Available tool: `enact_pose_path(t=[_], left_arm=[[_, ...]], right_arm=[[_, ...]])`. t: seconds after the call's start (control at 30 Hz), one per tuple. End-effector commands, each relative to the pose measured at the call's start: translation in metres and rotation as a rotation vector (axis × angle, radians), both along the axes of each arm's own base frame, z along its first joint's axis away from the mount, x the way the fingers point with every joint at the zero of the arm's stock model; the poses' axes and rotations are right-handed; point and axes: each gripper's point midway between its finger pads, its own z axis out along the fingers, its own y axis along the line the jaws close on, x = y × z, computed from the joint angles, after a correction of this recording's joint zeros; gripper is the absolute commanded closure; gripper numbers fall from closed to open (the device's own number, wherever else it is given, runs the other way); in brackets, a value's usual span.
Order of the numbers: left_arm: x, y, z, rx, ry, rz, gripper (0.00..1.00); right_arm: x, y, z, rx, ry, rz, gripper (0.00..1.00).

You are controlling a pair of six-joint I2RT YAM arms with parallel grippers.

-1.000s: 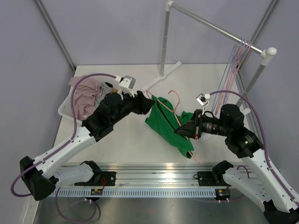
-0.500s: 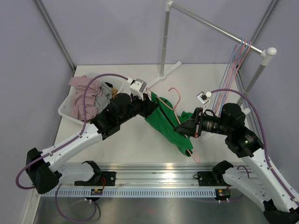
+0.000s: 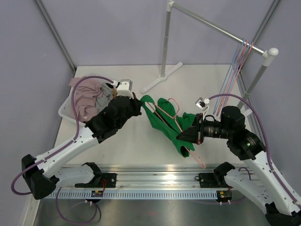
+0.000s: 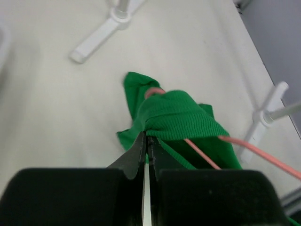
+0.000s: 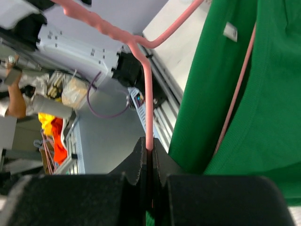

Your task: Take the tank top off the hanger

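The green tank top [image 3: 164, 123] lies stretched between both arms, still threaded on the pink hanger [image 3: 165, 112]. My left gripper [image 3: 140, 100] is shut on a ribbed strap edge at the garment's upper left. In the left wrist view the fabric [image 4: 178, 115] bunches right at the closed fingertips [image 4: 146, 139], with the hanger wire [image 4: 254, 150] running off to the right. My right gripper [image 3: 186, 136] is shut on the hanger. The right wrist view shows the pink rod [image 5: 148, 103] pinched between its fingers [image 5: 149, 148], beside the green cloth [image 5: 254, 94].
A white basket [image 3: 65, 111] of pinkish and grey clothes sits at the left. A white clothing rack [image 3: 164, 42] stands at the back, with several hangers [image 3: 235, 66] on its rail at the right. The metal rail [image 3: 150, 172] runs along the near edge.
My left gripper has closed on the tank top's strap and drawn it leftward, stretching the cloth. The hanger has dropped a little in the right gripper's hold.
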Motion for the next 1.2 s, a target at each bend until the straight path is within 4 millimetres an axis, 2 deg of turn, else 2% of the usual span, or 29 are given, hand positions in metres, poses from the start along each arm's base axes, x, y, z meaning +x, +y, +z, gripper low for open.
enact_pose_path(t=[0.0, 0.1, 0.27, 0.3, 0.33, 0.37, 0.4, 0.43, 0.47, 0.5, 0.53, 0.57, 0.63, 0.67, 0.7, 0.73, 0.77, 0.8, 0.87, 0.9, 0.97, 1.0, 1.03, 1.07, 1.1, 1.13, 1.17], left_arm=[[0.016, 0.058, 0.030, -0.042, -0.050, 0.322, 1.00], [0.018, 0.060, 0.026, -0.043, -0.034, 0.330, 1.00], [0.017, 0.028, 0.017, -0.060, 0.006, 0.190, 1.00], [0.015, 0.022, 0.018, -0.066, 0.004, 0.154, 1.00], [0.008, 0.004, 0.018, -0.091, 0.004, 0.043, 1.00], [0.000, -0.005, 0.021, -0.115, -0.001, -0.025, 1.00], [-0.008, -0.014, 0.021, -0.140, -0.004, -0.092, 1.00], [-0.023, -0.034, 0.035, -0.217, -0.029, -0.221, 1.00], [-0.039, -0.038, 0.023, -0.239, -0.023, -0.293, 1.00], [-0.056, -0.050, 0.025, -0.275, -0.031, -0.386, 1.00], [-0.080, -0.066, 0.036, -0.329, -0.073, -0.528, 1.00], [-0.099, -0.072, 0.023, -0.327, -0.073, -0.615, 1.00], [-0.151, -0.093, 0.017, -0.310, -0.106, -0.849, 1.00], [-0.168, -0.098, 0.006, -0.285, -0.093, -0.913, 1.00], [-0.194, -0.106, -0.010, -0.244, -0.057, -0.990, 1.00], [-0.203, -0.109, -0.020, -0.208, -0.051, -1.017, 1.00], [-0.221, -0.113, -0.032, -0.182, -0.021, -1.061, 1.00], [-0.218, -0.113, -0.046, -0.139, 0.003, -1.024, 1.00], [-0.214, -0.110, -0.061, -0.104, 0.043, -0.946, 1.00], [-0.196, -0.102, -0.073, -0.065, 0.071, -0.815, 1.00], [-0.178, -0.091, -0.080, -0.035, 0.078, -0.690, 1.00], [-0.166, -0.078, -0.090, 0.017, 0.088, -0.597, 1.00], [-0.159, -0.071, -0.087, 0.009, 0.095, -0.535, 1.00], [-0.152, -0.063, -0.086, 0.018, 0.094, -0.477, 1.00], [-0.139, -0.044, -0.094, 0.078, 0.101, -0.368, 1.00], [-0.134, -0.037, -0.084, 0.052, 0.109, -0.296, 1.00], [-0.128, -0.026, -0.083, 0.067, 0.114, -0.235, 1.00]], right_arm=[[-0.040, -0.006, -0.002, 0.018, -0.050, 0.175, 1.00], [-0.058, -0.011, 0.007, 0.062, -0.109, 0.235, 1.00], [-0.077, -0.014, 0.025, 0.138, -0.229, 0.319, 1.00], [-0.075, -0.014, 0.027, 0.137, -0.237, 0.307, 1.00], [-0.070, -0.014, 0.029, 0.136, -0.259, 0.278, 1.00], [-0.063, -0.014, 0.035, 0.143, -0.296, 0.237, 1.00], [-0.043, -0.014, 0.039, 0.137, -0.324, 0.123, 1.00], [-0.033, -0.015, 0.044, 0.153, -0.331, 0.055, 1.00], [-0.021, -0.014, 0.056, 0.193, -0.382, -0.005, 1.00], [-0.002, -0.018, 0.064, 0.211, -0.409, -0.113, 1.00], [0.005, -0.019, 0.072, 0.247, -0.412, -0.160, 1.00], [0.017, -0.022, 0.089, 0.313, -0.477, -0.227, 1.00], [0.029, -0.023, 0.111, 0.403, -0.525, -0.283, 1.00], [0.031, -0.026, 0.134, 0.484, -0.607, -0.309, 1.00], [0.041, -0.022, 0.137, 0.502, -0.612, -0.315, 1.00], [0.043, -0.020, 0.145, 0.534, -0.628, -0.315, 1.00], [0.039, -0.021, 0.165, 0.604, -0.705, -0.304, 1.00], [0.051, -0.013, 0.163, 0.605, -0.696, -0.301, 1.00], [0.059, -0.013, 0.176, 0.657, -0.702, -0.325, 1.00], [0.072, -0.008, 0.171, 0.636, -0.657, -0.342, 1.00], [0.083, -0.004, 0.170, 0.594, -0.616, -0.363, 1.00], [0.087, -0.005, 0.168, 0.589, -0.600, -0.379, 1.00], [0.091, -0.006, 0.166, 0.597, -0.560, -0.401, 1.00], [0.102, -0.010, 0.156, 0.568, -0.497, -0.466, 1.00], [0.106, -0.013, 0.154, 0.551, -0.464, -0.496, 1.00], [0.112, -0.014, 0.140, 0.483, -0.371, -0.534, 1.00], [0.123, -0.023, 0.134, 0.452, -0.320, -0.616, 1.00]])
